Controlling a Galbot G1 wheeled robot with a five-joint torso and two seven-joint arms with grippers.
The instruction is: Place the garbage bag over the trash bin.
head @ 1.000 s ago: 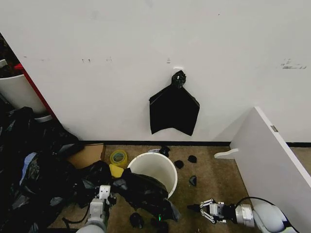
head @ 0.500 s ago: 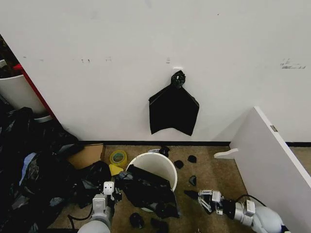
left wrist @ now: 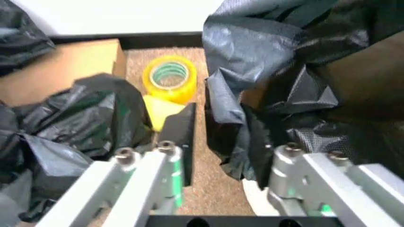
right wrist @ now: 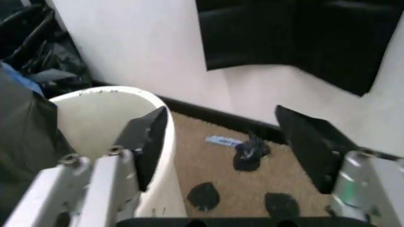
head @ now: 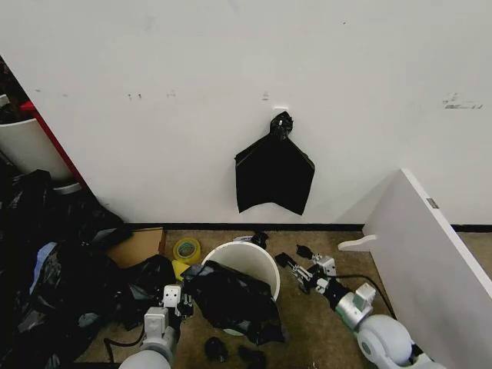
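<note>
Left jaws (head: 175,298): low on the near left, partly open, the near-left edge of the bag hanging between the fingers in the left wrist view without being pinched; one dark pad (left wrist: 180,137) sits clear of the plastic.
Right jaws (head: 296,270): spread wide, just right of the bin's rim, pointing toward it; in the right wrist view one pad (right wrist: 148,139) lies beside the bin wall, the other well apart over the carpet.
Bag (head: 231,301): glossy crinkled black plastic draped over the near side of the bin, spilling down onto the floor in front; the far part of the bin's mouth is uncovered.
Bin (head: 250,261): cream, round, upright on the carpet, near the wall, between the two arms.
Tape roll (head: 187,249): yellow, on the floor just left of the bin, close to the skirting.
Cardboard (head: 137,246): flat brown piece left of the tape.
Bag heap (head: 54,277): lumpy black bags piled along the left.
Wall bag (head: 274,173): flat black bunch, knotted at the top, hanging on the white wall above the bin.
Scraps (head: 304,251): small black bits scattered on the carpet right of the bin.
Board (head: 430,246): white panel leaning on the right.
</note>
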